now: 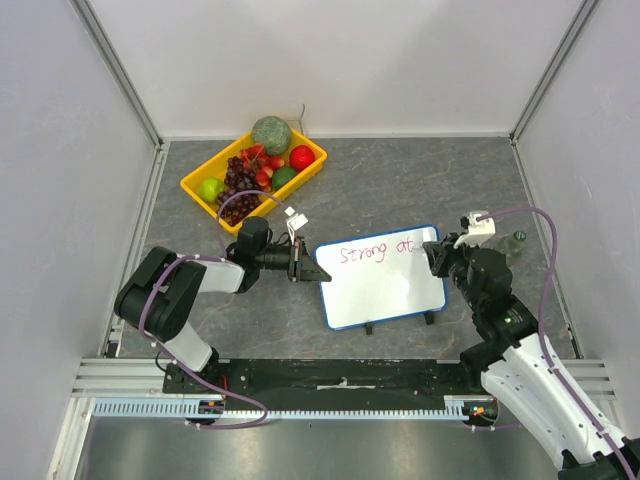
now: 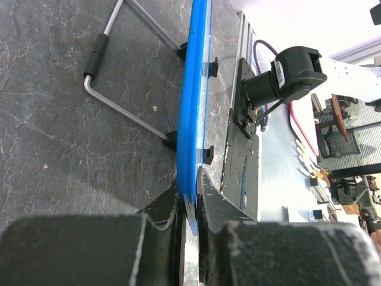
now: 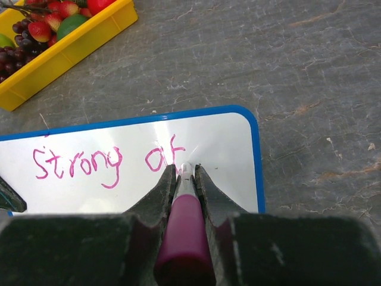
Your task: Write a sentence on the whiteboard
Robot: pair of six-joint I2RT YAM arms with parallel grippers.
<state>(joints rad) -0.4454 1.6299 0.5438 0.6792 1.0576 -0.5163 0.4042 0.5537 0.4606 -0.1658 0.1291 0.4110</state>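
The whiteboard (image 1: 385,285) with a blue rim stands tilted on the grey table. Pink words "Strong at" (image 3: 107,161) run along its far edge in one line. My left gripper (image 1: 318,271) is shut on the board's left rim (image 2: 191,119), seen edge-on in the left wrist view. My right gripper (image 1: 432,255) is shut on a pink marker (image 3: 183,232). The marker's white tip (image 3: 186,168) is at the board just right of the "t" in "at".
A yellow tray (image 1: 200,190) of fruit stands at the back left, also at the top left of the right wrist view (image 3: 71,50). The board's wire stand (image 2: 113,101) is folded out behind it. A small dark object (image 1: 518,238) lies right of the board.
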